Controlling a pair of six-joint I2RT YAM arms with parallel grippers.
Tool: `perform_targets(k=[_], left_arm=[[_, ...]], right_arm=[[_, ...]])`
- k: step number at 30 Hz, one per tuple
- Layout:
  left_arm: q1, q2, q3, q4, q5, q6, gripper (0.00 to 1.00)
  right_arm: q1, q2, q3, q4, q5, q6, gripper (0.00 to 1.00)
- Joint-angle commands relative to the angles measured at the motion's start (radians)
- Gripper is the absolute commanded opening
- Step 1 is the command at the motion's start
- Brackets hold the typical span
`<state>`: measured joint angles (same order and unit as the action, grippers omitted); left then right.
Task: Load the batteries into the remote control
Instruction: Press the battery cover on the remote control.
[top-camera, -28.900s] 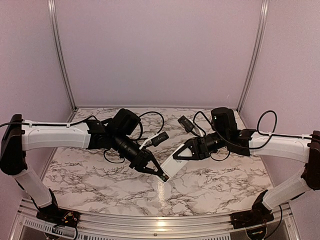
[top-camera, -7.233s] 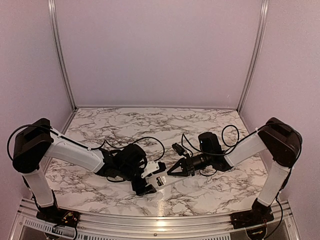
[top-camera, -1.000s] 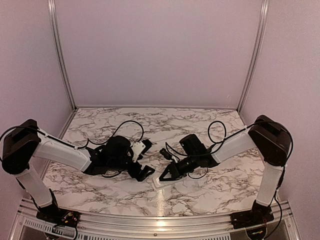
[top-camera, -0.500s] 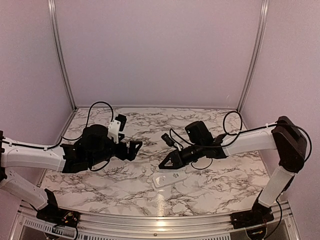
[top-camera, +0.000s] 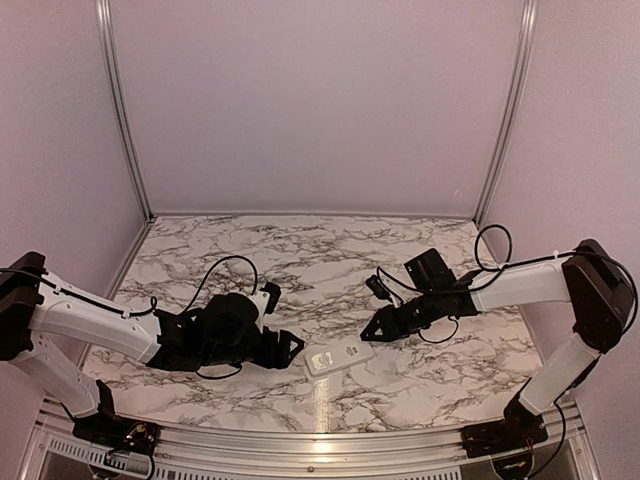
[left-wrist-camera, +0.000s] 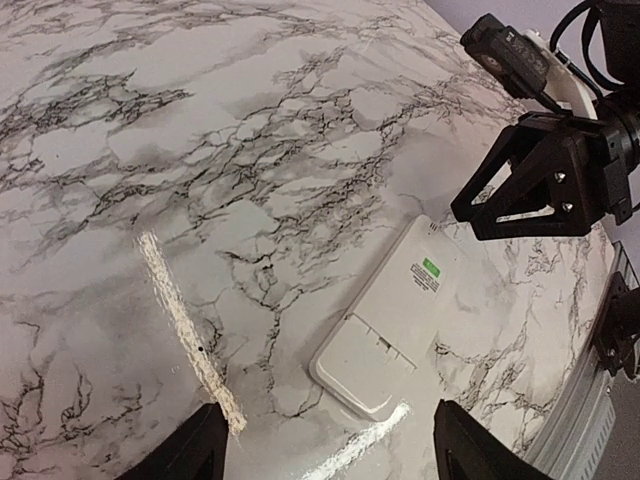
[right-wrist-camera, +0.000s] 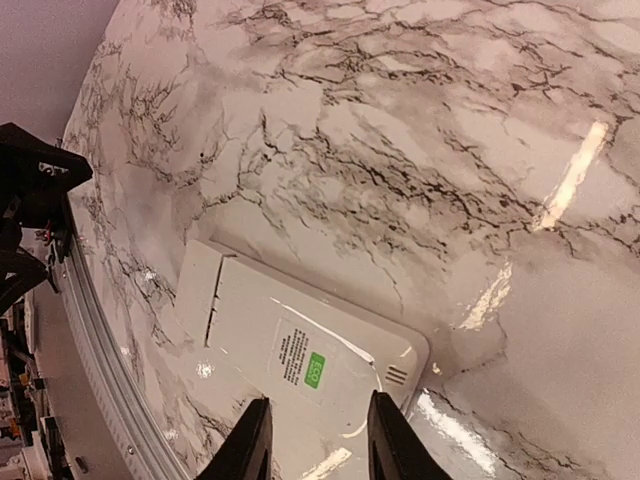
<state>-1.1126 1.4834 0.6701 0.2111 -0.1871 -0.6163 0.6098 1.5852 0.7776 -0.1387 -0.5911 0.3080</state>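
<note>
From the top external camera, the small white flat rectangular plastic remote control (top-camera: 338, 357) lies on the white-and-grey marbled bench (top-camera: 300, 255) near the front edge, about midway between the two arms. It is in the same spot as half a second ago. The left gripper (top-camera: 290, 345), which was then raised and further back, now sits low just beside the remote control's left end. The right gripper (top-camera: 370, 330) has pulled a little to the right and sits by the other end. A second ago the right gripper was over the handset.

In the left wrist view, the left gripper (left-wrist-camera: 330, 440) has its fingers (left-wrist-camera: 205, 455) spread wide with nothing between them. The remote control (left-wrist-camera: 395, 320) lies back-up on the bench (left-wrist-camera: 200, 150) just ahead. It carries a small green label (left-wrist-camera: 430, 267), and its cover panel (left-wrist-camera: 365, 365) is at the near end. The right gripper (left-wrist-camera: 530, 190) hangs just past the far end, its jaws apart.

In the right wrist view, the right gripper (right-wrist-camera: 315, 430) has its fingers (right-wrist-camera: 250, 440) parted by a moderate gap and holding nothing. The remote control (right-wrist-camera: 290, 340) lies flat on the bench (right-wrist-camera: 450, 150) just beyond the fingertips, label side up. Whether they touch it cannot be told. The left gripper (right-wrist-camera: 30, 200) shows at the left edge.
</note>
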Motion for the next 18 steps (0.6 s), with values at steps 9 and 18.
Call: perform_targets(k=[9, 18], left_arm=[[-0.044, 0.118, 0.030, -0.012, -0.010, -0.216, 0.58], [-0.045, 0.176, 0.049, 0.016, 0.017, -0.244, 0.51]], right_arm=[[-0.028, 0.082, -0.014, -0.012, -0.001, -0.040, 0.30], [-0.021, 0.078, -0.083, 0.083, -0.073, 0.032, 0.24]])
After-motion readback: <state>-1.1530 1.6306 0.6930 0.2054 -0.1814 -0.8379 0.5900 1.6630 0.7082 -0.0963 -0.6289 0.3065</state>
